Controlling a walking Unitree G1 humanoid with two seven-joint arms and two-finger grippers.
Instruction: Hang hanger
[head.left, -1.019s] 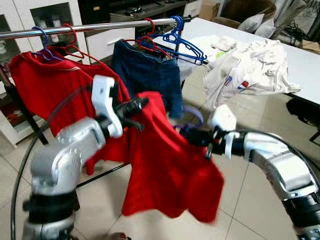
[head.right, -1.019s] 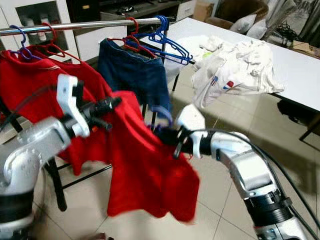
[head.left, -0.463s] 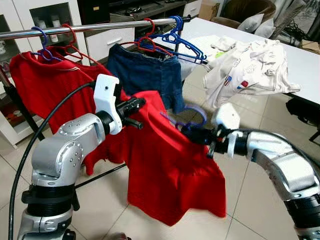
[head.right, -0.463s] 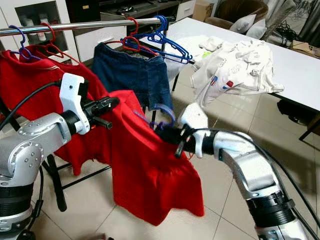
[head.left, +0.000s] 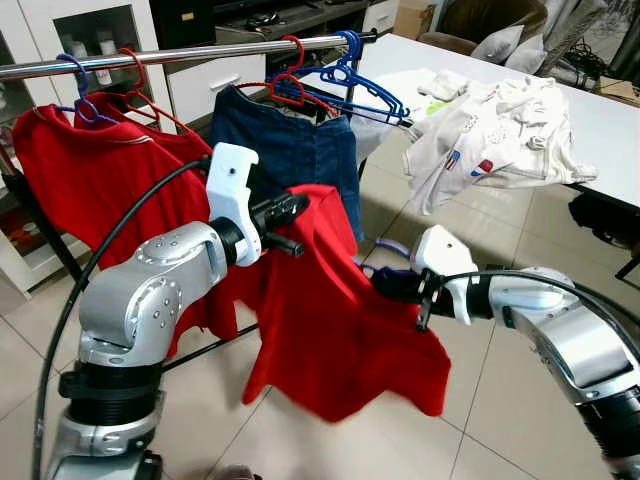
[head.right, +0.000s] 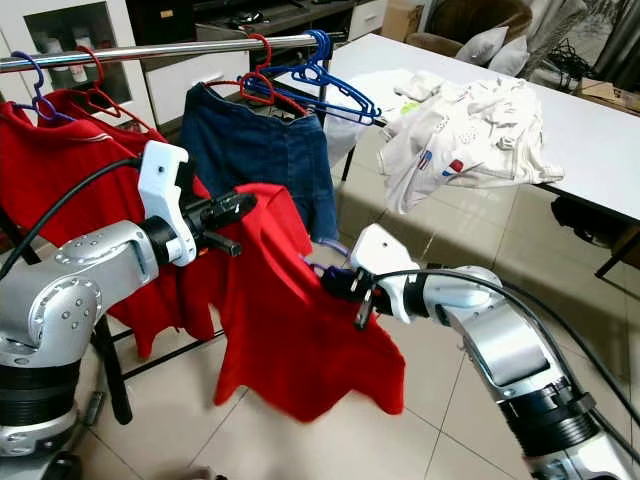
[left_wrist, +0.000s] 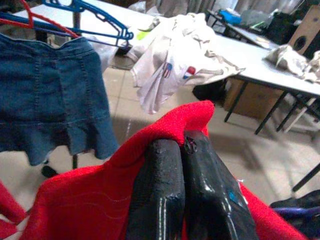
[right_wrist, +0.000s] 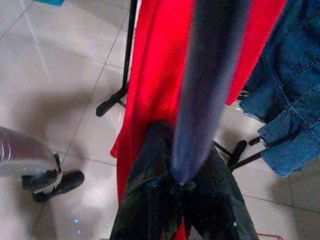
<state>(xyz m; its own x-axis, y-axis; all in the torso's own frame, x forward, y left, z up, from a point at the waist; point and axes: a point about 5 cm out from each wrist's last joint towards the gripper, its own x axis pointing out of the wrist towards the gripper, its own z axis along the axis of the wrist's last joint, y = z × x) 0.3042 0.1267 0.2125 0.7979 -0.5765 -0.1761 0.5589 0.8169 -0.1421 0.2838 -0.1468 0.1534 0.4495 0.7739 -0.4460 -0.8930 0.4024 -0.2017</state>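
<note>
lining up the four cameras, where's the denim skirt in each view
Left eye: denim skirt hangs upper centre, under the rail.
Right eye: skirt upper centre, slightly further left.
Left wrist: skirt beside the left end effector.
Right wrist: skirt at one edge.
Shared landmark: the held red shirt.

On the metal rail hang three garments: two red shirts and one denim skirt. A third red shirt is held below the rail. Hangers on the rail number perhaps five: two red, two blue, one purple, though they overlap. One white table stands beyond the rail.
</note>
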